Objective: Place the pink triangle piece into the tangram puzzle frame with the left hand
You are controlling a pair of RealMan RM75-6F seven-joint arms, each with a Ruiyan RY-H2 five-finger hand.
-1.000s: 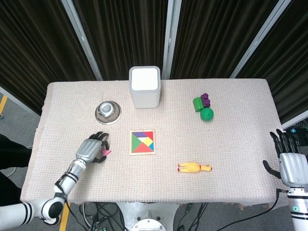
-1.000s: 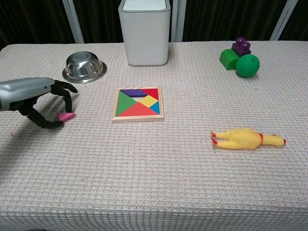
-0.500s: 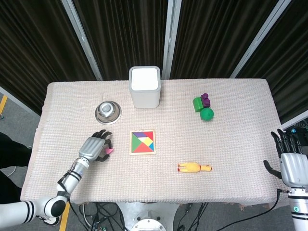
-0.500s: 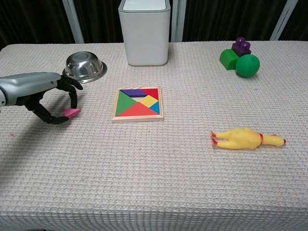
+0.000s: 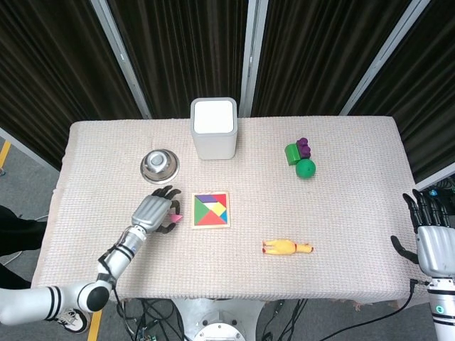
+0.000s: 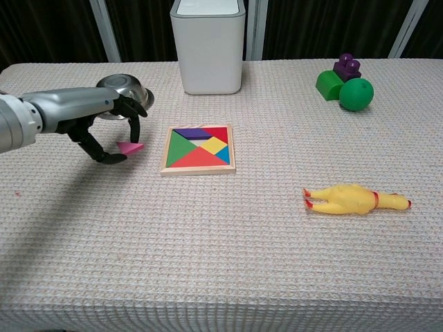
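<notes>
My left hand (image 5: 158,213) (image 6: 104,124) pinches the pink triangle piece (image 6: 130,146) (image 5: 175,217) above the cloth, a short way left of the tangram puzzle frame (image 5: 211,210) (image 6: 199,149). The wooden frame lies flat in the middle of the table with several coloured pieces inside. My right hand (image 5: 431,240) hangs beyond the table's right edge with fingers spread and nothing in it; only the head view shows it.
A steel bowl (image 5: 159,165) (image 6: 123,95) sits just behind my left hand. A white box (image 5: 213,128) (image 6: 208,45) stands at the back centre. Green and purple blocks (image 5: 301,159) (image 6: 345,83) lie at the back right, a yellow rubber chicken (image 5: 286,247) (image 6: 355,198) at the front right.
My left hand has lifted the pink triangle off the cloth and carried it right, toward the puzzle frame. The right hand has stayed where it was.
</notes>
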